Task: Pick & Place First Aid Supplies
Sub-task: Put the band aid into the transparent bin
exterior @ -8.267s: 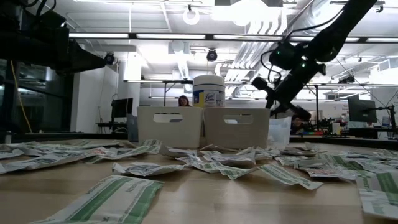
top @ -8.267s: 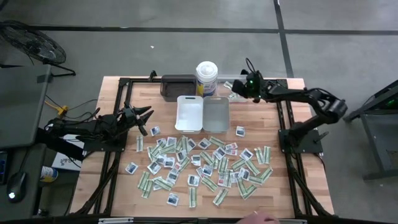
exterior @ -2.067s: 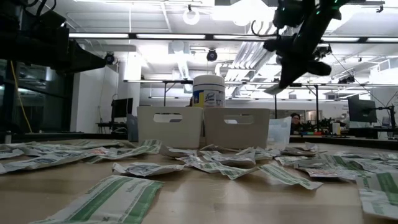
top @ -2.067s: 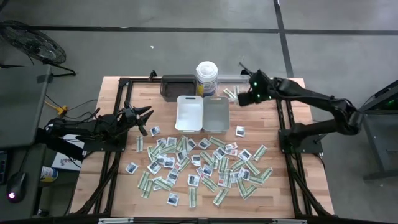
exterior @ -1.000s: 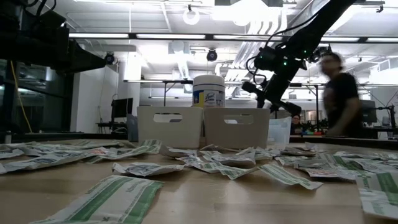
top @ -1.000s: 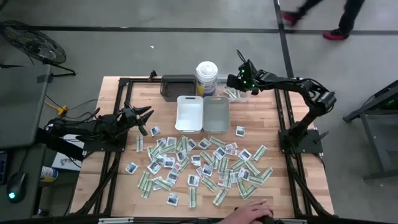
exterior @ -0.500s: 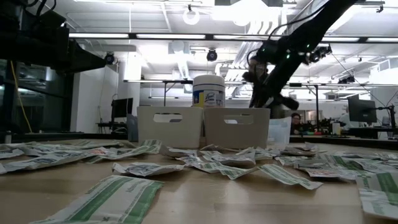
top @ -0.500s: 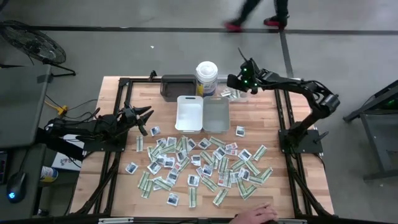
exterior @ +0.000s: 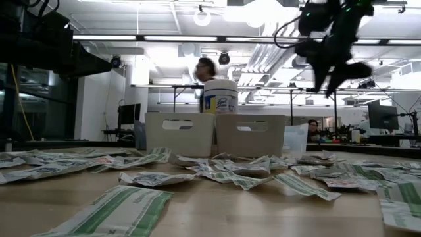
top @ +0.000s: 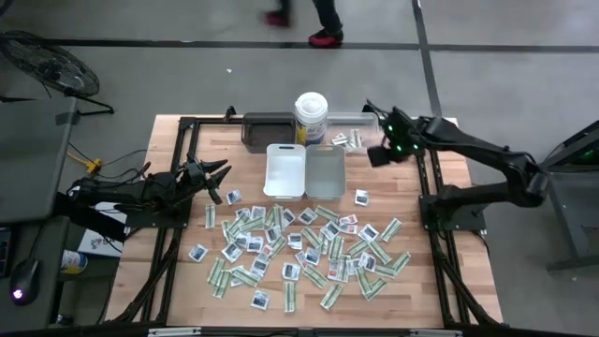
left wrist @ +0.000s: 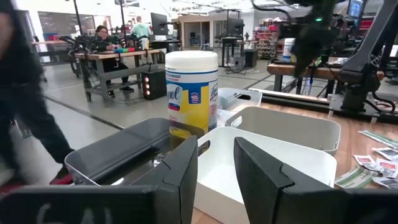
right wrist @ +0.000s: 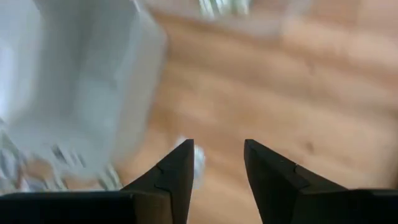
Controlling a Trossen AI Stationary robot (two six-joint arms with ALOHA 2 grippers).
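We're hovering the right tool (top: 377, 155), open and empty, at two o'clock; small flat white-and-green packets (top: 304, 248) are waiting at six o'clock.

Two trays (top: 305, 171) side by side mid-table, canister (top: 311, 116) behind them, packets (top: 304, 248) strewn in front.

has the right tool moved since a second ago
Yes. In the high view the right tool has pulled away from the white canister, shifting toward the table's right edge and slightly nearer the packet pile; its fingers are open and empty.
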